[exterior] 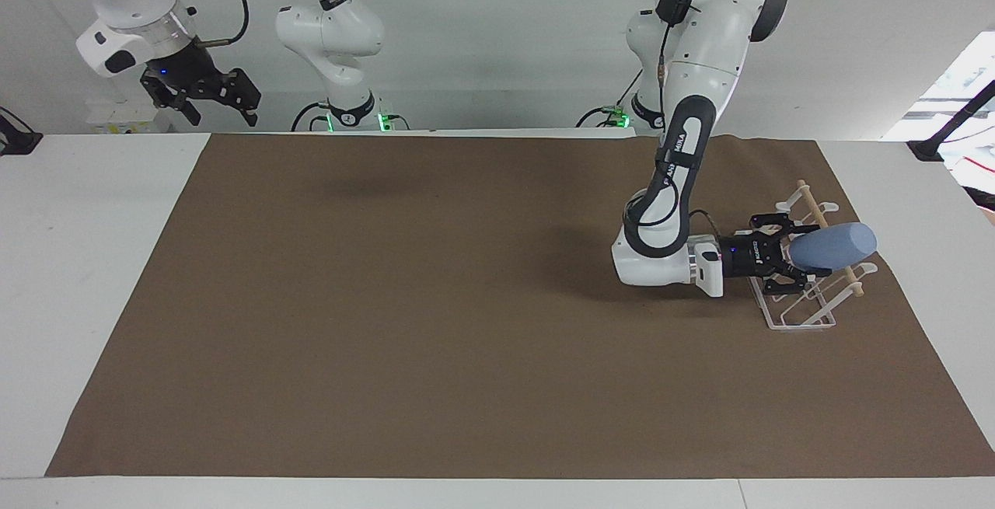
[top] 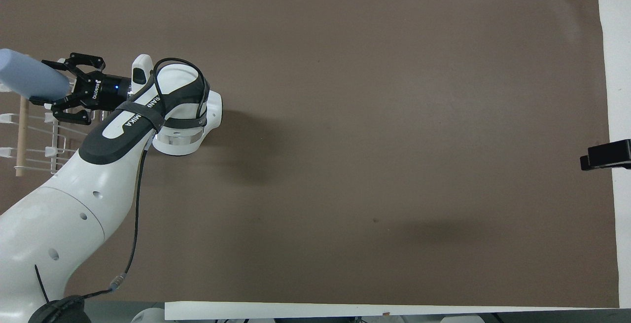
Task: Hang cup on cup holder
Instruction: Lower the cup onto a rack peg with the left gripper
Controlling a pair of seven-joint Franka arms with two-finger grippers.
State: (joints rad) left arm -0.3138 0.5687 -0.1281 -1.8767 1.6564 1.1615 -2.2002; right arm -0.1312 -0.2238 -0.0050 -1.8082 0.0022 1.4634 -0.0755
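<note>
The light-blue cup [exterior: 833,246] lies on its side, base pointing toward the left arm's end of the table, just above the wooden dowel [exterior: 808,202] of the white wire cup holder [exterior: 808,315]. My left gripper [exterior: 801,254] is shut on the cup and holds it low over the rack's prongs. In the overhead view the cup [top: 29,75] covers the rack's farther end [top: 49,150], with the left gripper [top: 47,82] beside it. My right gripper [exterior: 221,114] is open and empty, waiting raised at the middle of the right arm's end of the table.
A brown mat [exterior: 435,299] covers most of the white table [exterior: 85,260]. The cup holder stands on the mat near the left arm's end. The right gripper's tip [top: 591,159] shows at the mat's edge in the overhead view.
</note>
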